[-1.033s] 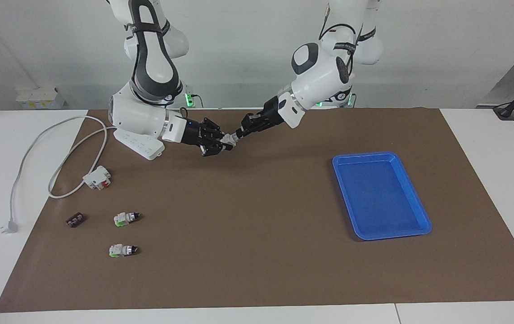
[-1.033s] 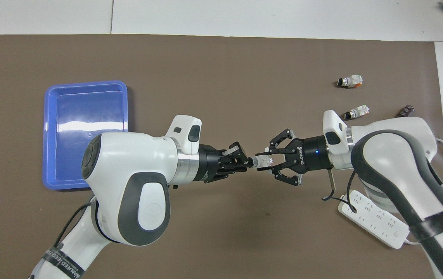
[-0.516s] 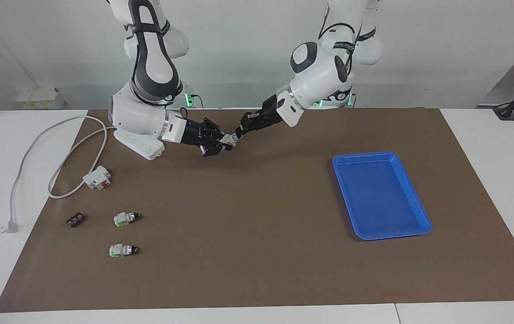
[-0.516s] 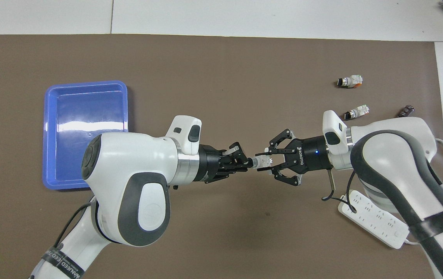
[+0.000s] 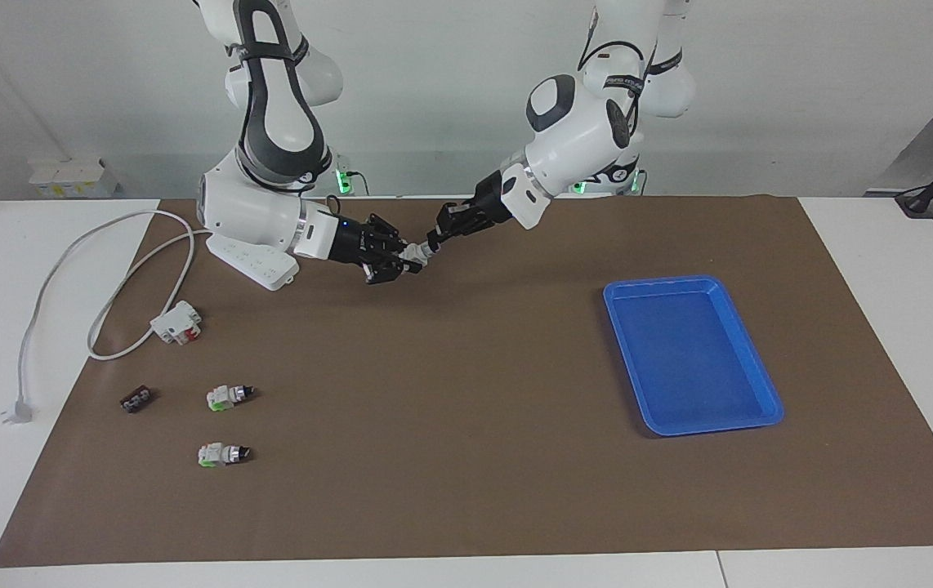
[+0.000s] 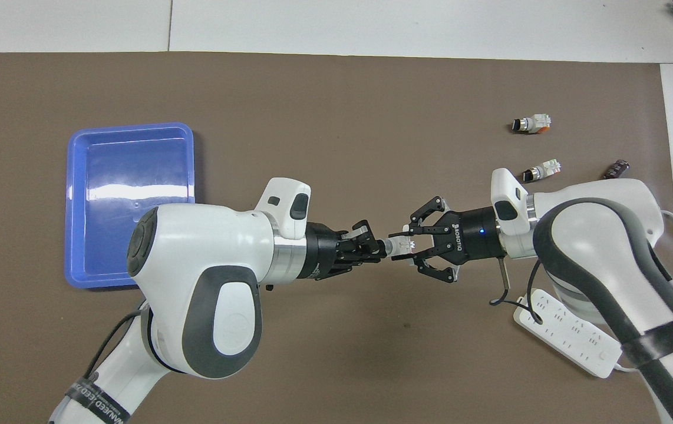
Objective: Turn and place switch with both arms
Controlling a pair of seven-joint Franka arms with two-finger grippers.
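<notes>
You see: left claw [image 6: 379,249] and right claw [image 6: 408,245] both clamp one switch [image 6: 396,247] | two spare switches [image 5: 229,397] [image 5: 222,454] on bench [image 5: 450,457] | one blue tray [image 5: 748,412]

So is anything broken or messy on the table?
Nothing looks broken or spilled. Two spare switches lie on their sides, and both grippers, left and right, pinch one switch in the air.

switch [image 5: 415,256] | white, black-tipped | tilted, airborne | over brown mat [image 5: 466,457]
</notes>
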